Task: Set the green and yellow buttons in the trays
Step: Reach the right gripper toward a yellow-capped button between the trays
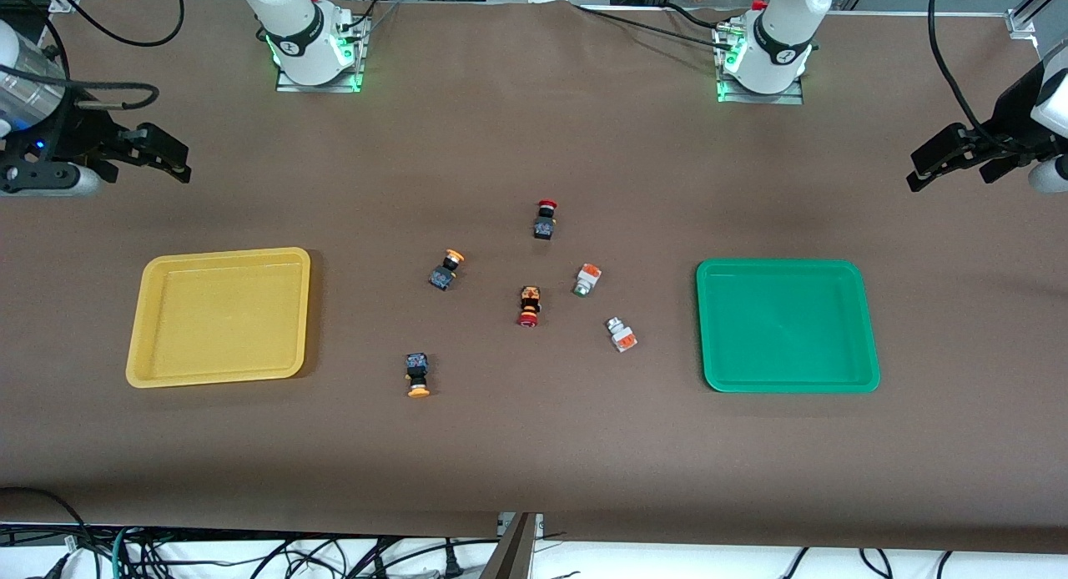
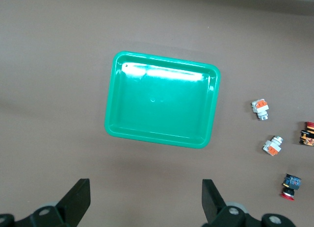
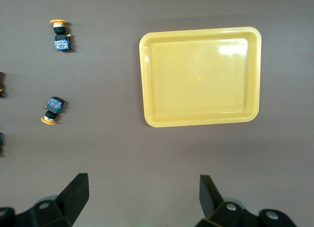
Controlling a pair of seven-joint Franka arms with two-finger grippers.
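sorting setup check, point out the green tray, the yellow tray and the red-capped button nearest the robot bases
green tray (image 1: 868, 324): front view, rim toward the left arm's end.
yellow tray (image 1: 138, 337): front view, rim toward the right arm's end.
red-capped button (image 1: 545, 221): front view, black body below the cap.

Front view, worktop (image 1: 534, 462): right-end tray (image 1: 217, 320) and left-end tray (image 1: 784, 329) at mid-frame height, well apart. Six switches lie loose betw. them, none in a tray. Topmost switch (image 1: 546, 220) is farthest from cam. Centre switch (image 1: 529, 305) sits lower. Switch pair A (image 1: 446, 270) and (image 1: 417, 374) lies twd right arm's end, switch pair B (image 1: 587, 279) and (image 1: 621, 334) twd left arm's end.
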